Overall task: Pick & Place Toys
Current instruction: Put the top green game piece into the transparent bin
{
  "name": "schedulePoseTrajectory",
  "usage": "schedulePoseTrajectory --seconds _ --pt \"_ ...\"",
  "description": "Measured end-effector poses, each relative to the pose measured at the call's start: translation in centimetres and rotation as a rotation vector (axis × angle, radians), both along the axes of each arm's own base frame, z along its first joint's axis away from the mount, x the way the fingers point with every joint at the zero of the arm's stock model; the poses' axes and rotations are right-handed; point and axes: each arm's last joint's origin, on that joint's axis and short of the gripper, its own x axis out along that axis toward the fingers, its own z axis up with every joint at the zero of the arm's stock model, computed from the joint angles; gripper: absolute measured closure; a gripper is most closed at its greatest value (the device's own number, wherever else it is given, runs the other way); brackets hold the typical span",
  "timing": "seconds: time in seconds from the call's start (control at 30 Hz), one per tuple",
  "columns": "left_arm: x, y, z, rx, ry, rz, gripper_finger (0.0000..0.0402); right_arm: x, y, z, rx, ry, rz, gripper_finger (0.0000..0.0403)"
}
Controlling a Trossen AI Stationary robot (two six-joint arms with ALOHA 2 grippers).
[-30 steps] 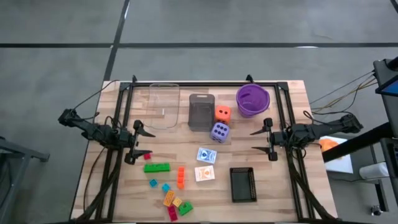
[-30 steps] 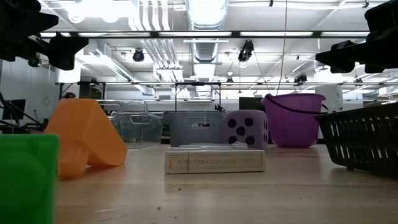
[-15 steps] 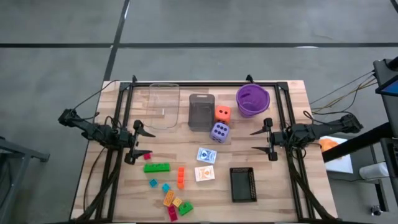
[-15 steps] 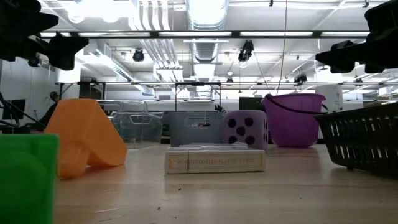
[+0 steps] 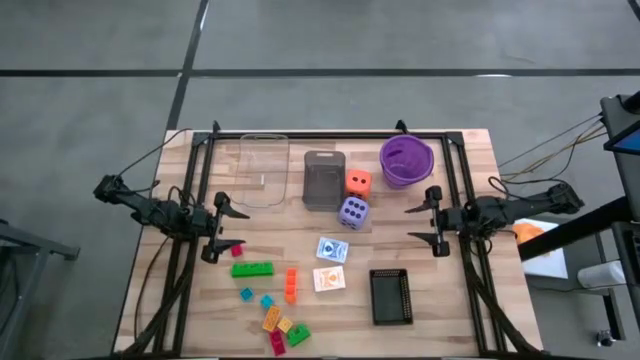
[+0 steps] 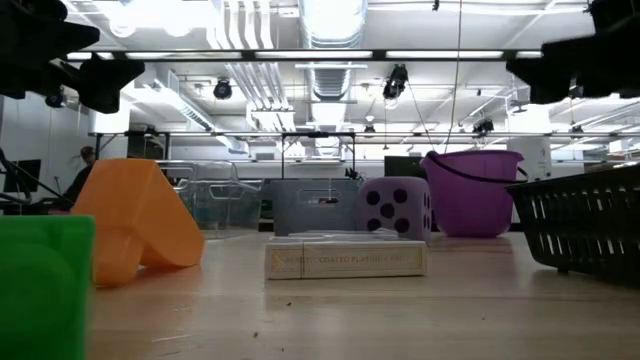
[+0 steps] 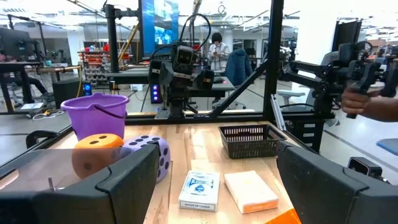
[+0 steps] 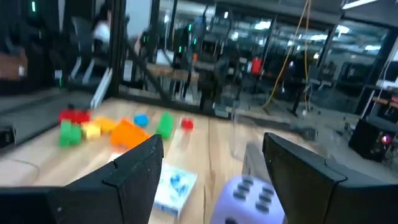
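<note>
The toys lie on the wooden table. A green brick (image 5: 252, 268), an orange brick (image 5: 291, 285) and several small bricks (image 5: 275, 325) lie near the front left. Two card packs (image 5: 333, 249) (image 5: 329, 279) lie flat in the middle. The orange die (image 5: 358, 182) and the purple die (image 5: 352, 211) sit behind them. My left gripper (image 5: 225, 228) hovers open and empty left of the green brick, its fingers toward the table's right. My right gripper (image 5: 420, 224) hovers open and empty right of the purple die, its fingers toward the table's left.
A clear bin (image 5: 264, 170), a grey bin (image 5: 323, 180) and a purple bowl (image 5: 406, 160) stand along the far side. A black mesh bin (image 5: 390, 296) stands at the near right. Bare wood lies between the grippers and the toys. People show in the room beyond.
My right gripper has risen a little. It stays open. The toys have not moved.
</note>
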Motion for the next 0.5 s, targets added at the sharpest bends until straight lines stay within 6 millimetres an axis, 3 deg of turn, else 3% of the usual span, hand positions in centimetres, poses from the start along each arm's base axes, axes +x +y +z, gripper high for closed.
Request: schedulePoseTrajectory --seconds 0.23,0.5 --pt "0.0 0.0 0.0 -0.065 0.009 0.000 0.0080 0.0 0.1 0.7 0.101 -0.066 0.039 0.0128" --pt "0.3 0.2 -0.2 -0.121 0.059 0.091 0.0080 0.9 0.0 0.6 0.164 0.065 -0.057 0.0128"
